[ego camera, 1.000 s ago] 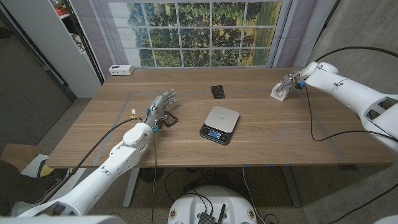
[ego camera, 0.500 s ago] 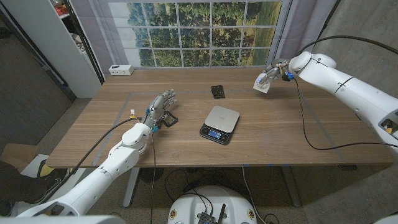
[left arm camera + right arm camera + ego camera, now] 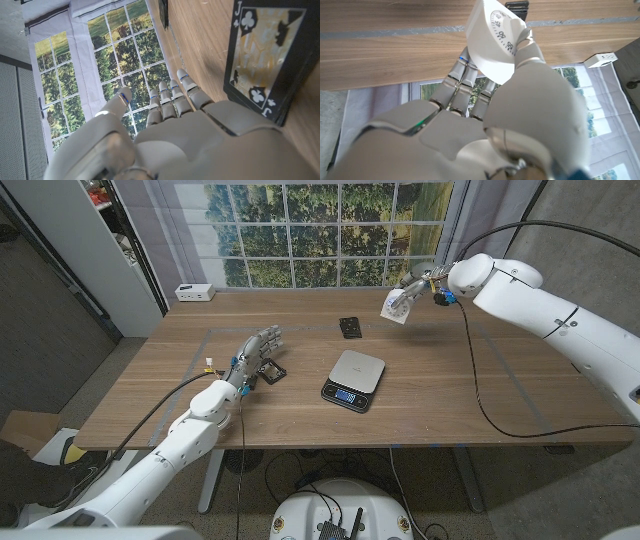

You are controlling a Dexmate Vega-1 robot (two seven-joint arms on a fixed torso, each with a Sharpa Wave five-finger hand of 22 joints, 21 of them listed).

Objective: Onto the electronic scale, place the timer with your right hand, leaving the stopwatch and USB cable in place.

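Timer (image 3: 396,307) — white, with a numbered dial — sits pinched in the right hand (image 3: 412,293), held in the air above the table's (image 3: 450,395) far edge, in the upper right of the head frame. The right wrist view shows the fingers (image 3: 465,75) closed around the timer's (image 3: 495,37) body, dial markings facing out. Electronic scale (image 3: 353,379) lies at the centre of the head frame, lower and to the left of the timer, well apart from it. A small black object (image 3: 350,327) lies just beyond the scale — too small to name. Left hand (image 3: 255,352) stands in the left-centre of the frame, fingers loosely apart and holding nothing, beside a dark card deck (image 3: 270,374); the left wrist view shows the deck's (image 3: 262,55) jack of clubs face.
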